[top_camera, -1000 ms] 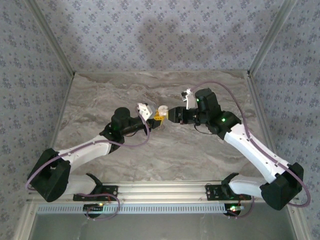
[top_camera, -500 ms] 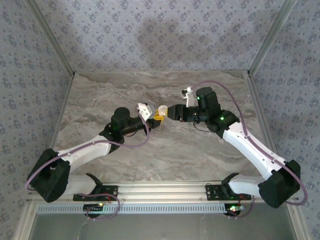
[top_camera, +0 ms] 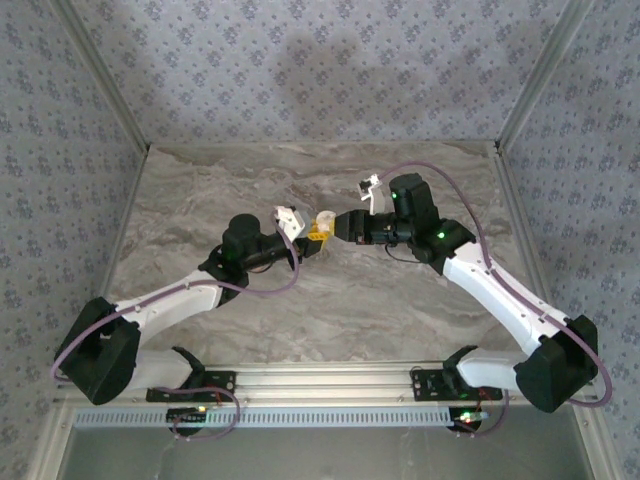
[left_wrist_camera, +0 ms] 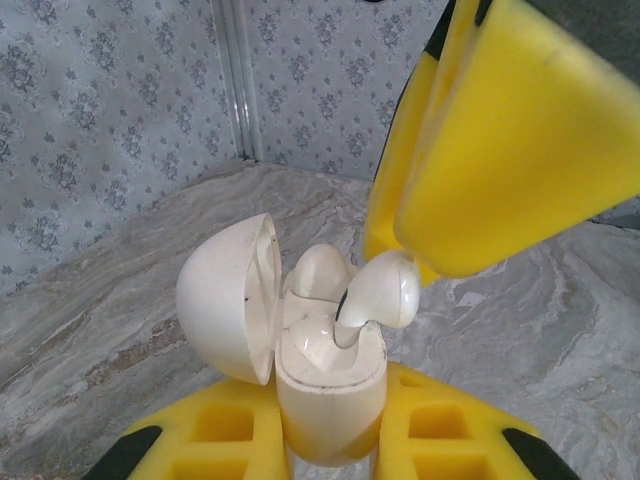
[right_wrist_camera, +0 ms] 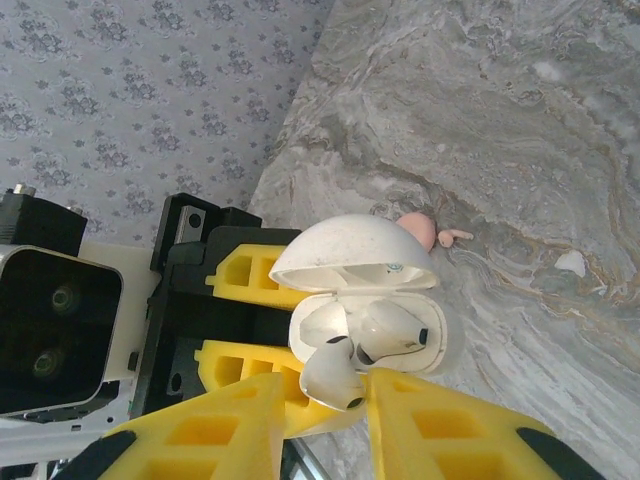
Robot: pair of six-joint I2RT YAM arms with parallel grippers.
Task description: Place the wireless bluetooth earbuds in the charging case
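The charging case [left_wrist_camera: 330, 390] is white, and its lid [left_wrist_camera: 225, 295] is swung open. My left gripper [left_wrist_camera: 330, 432] is shut on the case's body and holds it off the table [top_camera: 322, 222]. One earbud [right_wrist_camera: 392, 330] sits in its well. The second earbud [right_wrist_camera: 330, 372] leans at the case's mouth, its stem in the other well [left_wrist_camera: 385, 290]. My right gripper [right_wrist_camera: 325, 385] has its yellow fingers close on either side of this earbud. I cannot tell whether they pinch it. In the top view the two grippers, left [top_camera: 312, 236] and right [top_camera: 340, 226], meet tip to tip.
A small pink rounded object [right_wrist_camera: 418, 228] with a tiny pink piece [right_wrist_camera: 455, 236] beside it lies on the marble table [right_wrist_camera: 520, 120] just beyond the case. Patterned walls enclose the table on three sides.
My right gripper has crept left towards the case, and its jaws have narrowed around the earbud. The left arm and the case have stayed put.
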